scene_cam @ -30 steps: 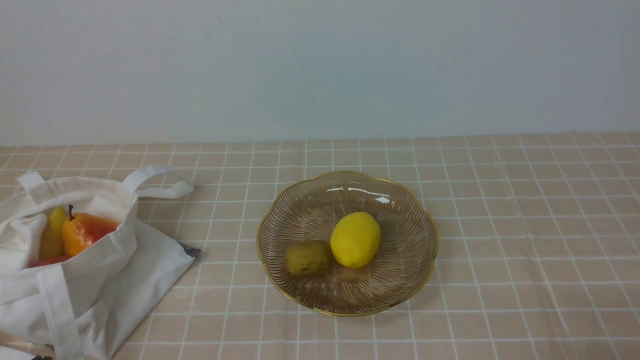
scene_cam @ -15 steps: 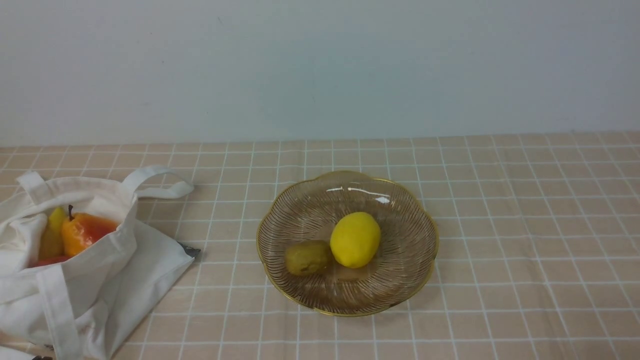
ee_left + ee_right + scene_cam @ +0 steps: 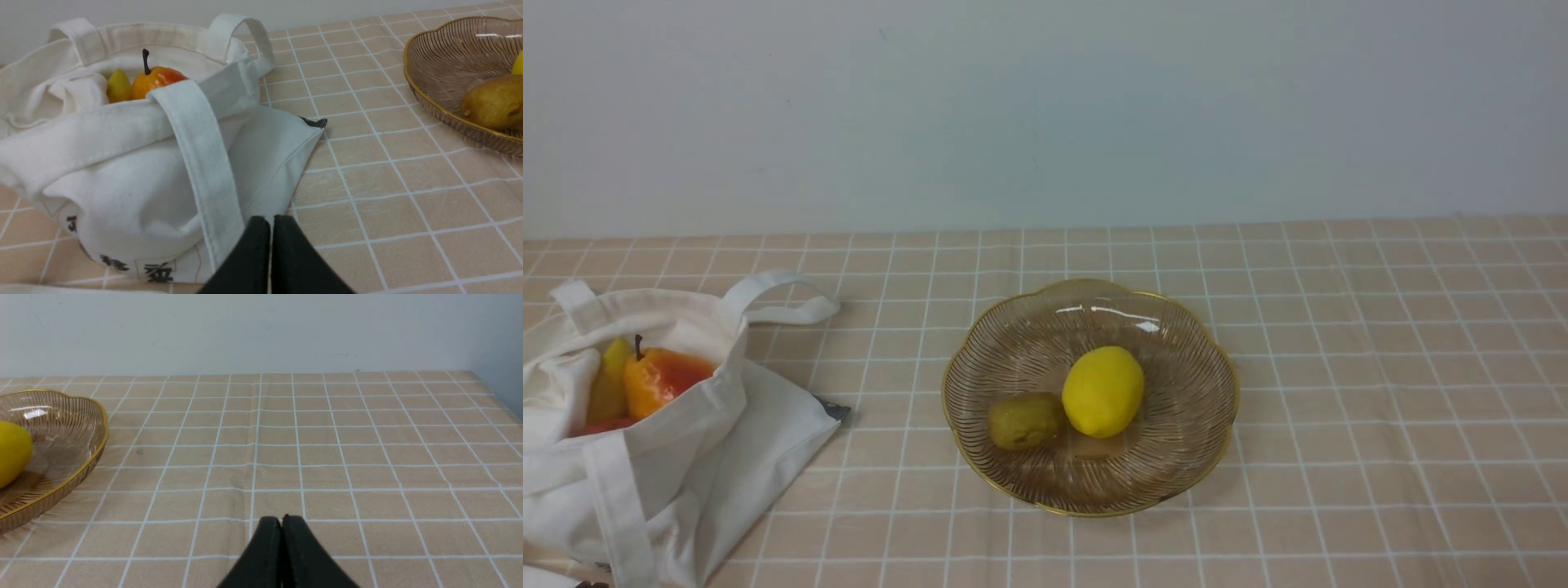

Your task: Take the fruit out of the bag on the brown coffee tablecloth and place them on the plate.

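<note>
The white bag point(image 3: 686, 441) lies at the left on the brown coffee tablecloth point(image 3: 1380, 367), mouth open. Inside it show an orange-red pear point(image 3: 658, 377), a yellow elongated fruit point(image 3: 609, 380) and a sliver of a red one point(image 3: 600, 426). The plate point(image 3: 1176, 457) in the middle holds a yellow lemon point(image 3: 1103, 390) and an olive-brown kiwi point(image 3: 1025, 420). In the left wrist view my left gripper point(image 3: 271, 220) is shut and empty, just in front of the bag point(image 3: 135, 179), with the pear point(image 3: 157, 79) beyond. My right gripper point(image 3: 281, 520) is shut and empty over bare cloth, to the right of the plate point(image 3: 88, 465).
A pale wall runs along the back of the table. In the right wrist view the cloth's far right edge point(image 3: 490, 392) shows. The bag's strap handles point(image 3: 784, 298) lie loose toward the plate, and a small dark tag point(image 3: 835, 408) sticks out at its corner.
</note>
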